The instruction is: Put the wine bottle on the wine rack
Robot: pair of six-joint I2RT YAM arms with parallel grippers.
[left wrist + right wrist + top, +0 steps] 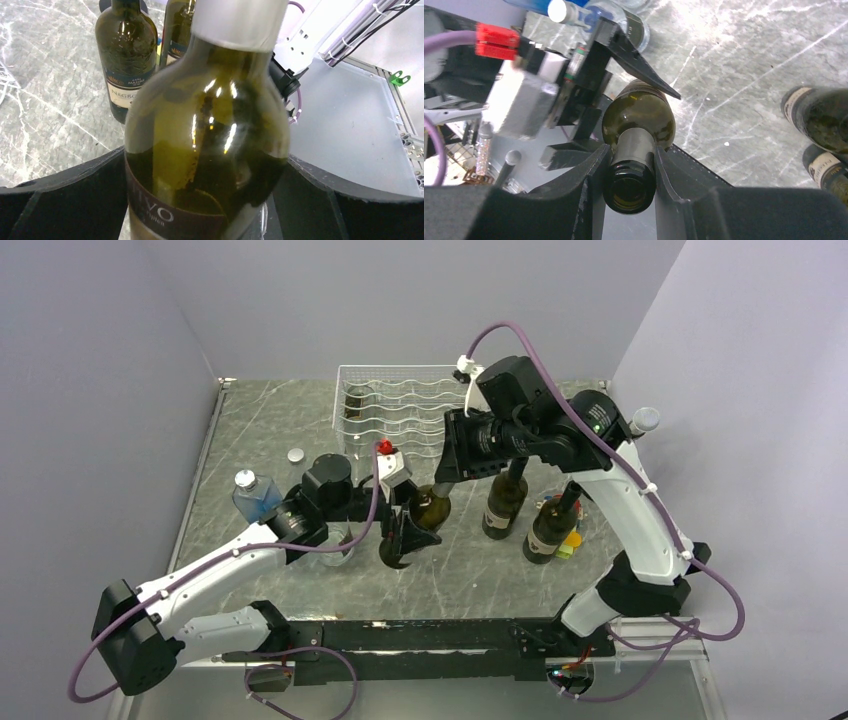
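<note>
Olive wine bottle [210, 100], dark label; R end effector [630, 167] pinching neck, L end effector [207, 180] spread.

I see the wine bottle [430, 508] tilted, neck up toward the far right, pinched at the neck by the right gripper [630, 161]. The left gripper [206, 155] is spread wide on either side of its body. It's dark green glass with an open mouth and a dark label. The wine rack [395, 405], white wire with wavy cradles, stands beyond it at the far end of the table [250, 430].
</note>
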